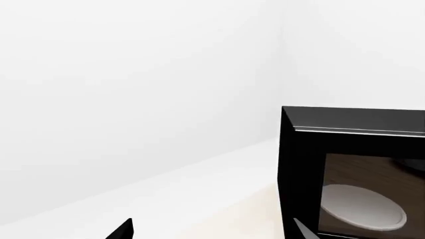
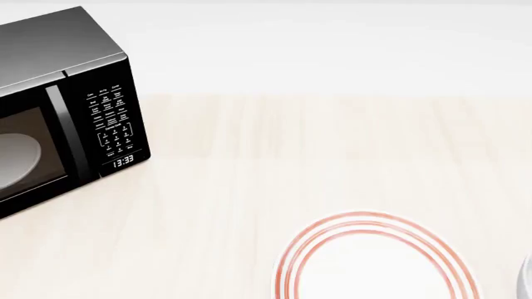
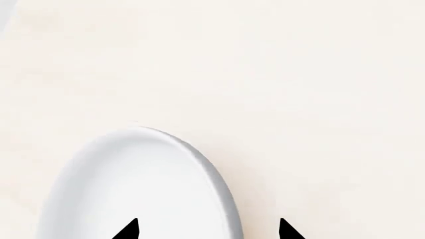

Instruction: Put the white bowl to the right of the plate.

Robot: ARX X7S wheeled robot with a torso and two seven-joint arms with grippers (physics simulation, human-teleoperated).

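microwave point(image 2: 62, 106) left, plate point(image 2: 374, 261) right, nearer

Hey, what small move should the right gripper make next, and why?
Probably lift the right gripper straight up: it is open astride the rim of the bowl, and the bowl already seems to sit right of the plate.

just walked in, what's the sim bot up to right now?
It's working on the white bowl. In the right wrist view the right gripper is open, one fingertip over the bowl's inside and the other outside, straddling its rim. From the head, only a sliver of the bowl shows at the frame edge, right of the red-ringed plate on the pale wood table. The left gripper is barely visible, near the black microwave; its state is unclear.
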